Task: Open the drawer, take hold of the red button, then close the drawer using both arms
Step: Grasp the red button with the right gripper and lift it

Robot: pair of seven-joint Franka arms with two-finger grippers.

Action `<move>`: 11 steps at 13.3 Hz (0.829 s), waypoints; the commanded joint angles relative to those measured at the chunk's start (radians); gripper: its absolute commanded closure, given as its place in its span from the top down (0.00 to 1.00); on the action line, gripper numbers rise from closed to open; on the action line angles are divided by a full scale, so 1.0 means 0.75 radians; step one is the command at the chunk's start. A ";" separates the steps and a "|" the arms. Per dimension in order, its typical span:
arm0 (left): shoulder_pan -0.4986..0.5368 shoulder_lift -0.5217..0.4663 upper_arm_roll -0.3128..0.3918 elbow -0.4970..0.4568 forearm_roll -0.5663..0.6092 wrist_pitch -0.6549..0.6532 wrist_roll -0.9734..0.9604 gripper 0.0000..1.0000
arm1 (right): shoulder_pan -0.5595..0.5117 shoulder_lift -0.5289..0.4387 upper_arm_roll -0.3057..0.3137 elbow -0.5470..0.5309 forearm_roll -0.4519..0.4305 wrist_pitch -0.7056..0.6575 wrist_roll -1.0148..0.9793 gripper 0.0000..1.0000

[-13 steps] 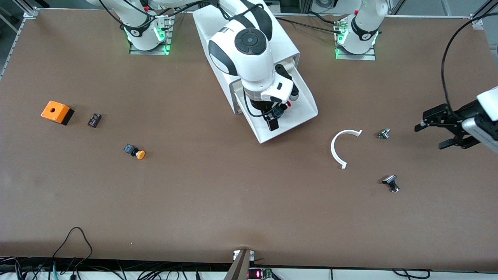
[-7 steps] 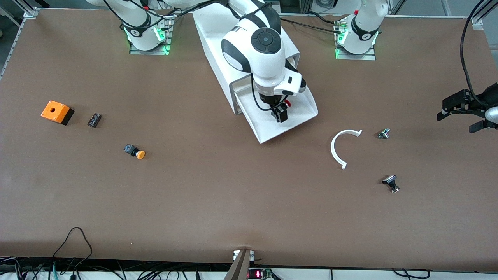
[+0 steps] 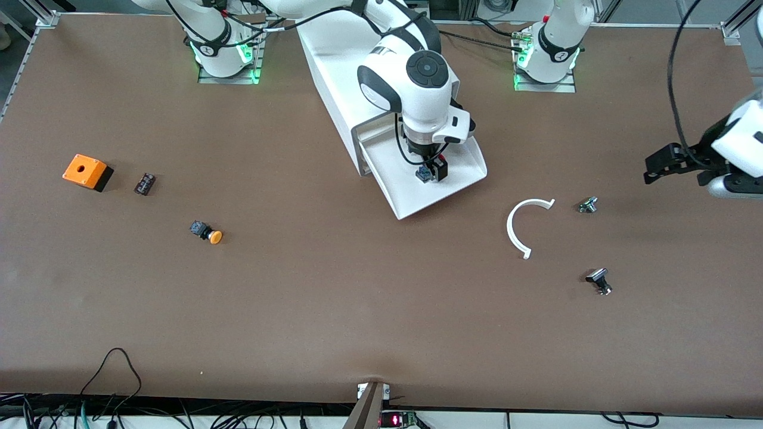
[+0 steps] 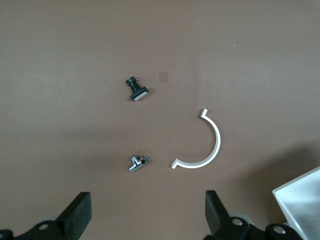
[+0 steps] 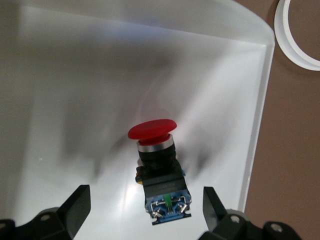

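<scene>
Across the brown counter (image 3: 334, 310) the biggest thing is the white cabinet (image 3: 334, 65) at top centre of the front view, with its drawer (image 3: 459, 179) pulled out toward the camera. The right arm (image 3: 417, 83) comes from its base at upper left, bends over the cabinet top and points its wrist straight down into the drawer. Its right pincer (image 3: 430, 173) hangs low over the tray, fingers spread wide and holding nothing; in the right wrist view the two black fingers (image 5: 75, 205) stand either side of the button (image 5: 156, 165) without touching it. That button lies on its side on the drawer floor, red cap toward the drawer's right side, black body and blue terminal end toward its left side.

At the right edge of the front view the left arm (image 3: 739, 143) waits up in the air, its left pincer (image 3: 670, 167) wide open and empty, over bare counter near a small metal part (image 3: 588, 205). A white curved strip (image 3: 524, 226) lies beside that part, a black-and-silver part (image 3: 599, 280) lower in frame. Toward the left of the frame sit an orange box (image 3: 86, 171), a small dark block (image 3: 145, 183) and an orange-capped button (image 3: 207, 232).
</scene>
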 commanded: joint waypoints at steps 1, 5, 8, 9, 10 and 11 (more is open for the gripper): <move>-0.003 0.009 -0.024 0.039 0.060 -0.041 -0.137 1.00 | 0.010 0.038 -0.004 0.041 -0.021 -0.011 -0.004 0.99; -0.003 0.015 -0.018 0.070 0.043 -0.077 -0.238 1.00 | 0.012 0.043 -0.004 0.041 -0.019 0.022 -0.006 0.88; 0.001 0.015 -0.016 0.070 0.037 -0.077 -0.231 1.00 | 0.016 0.051 -0.004 0.041 -0.019 0.038 -0.014 0.52; 0.001 0.015 -0.016 0.070 0.037 -0.075 -0.229 1.00 | 0.016 0.049 -0.002 0.041 -0.019 0.038 -0.012 0.49; 0.001 0.017 -0.016 0.070 0.037 -0.075 -0.225 1.00 | 0.018 0.049 -0.001 0.041 -0.019 0.038 -0.010 0.43; 0.001 0.017 -0.016 0.070 0.037 -0.075 -0.219 1.00 | 0.024 0.045 -0.001 0.041 -0.019 0.036 -0.008 0.38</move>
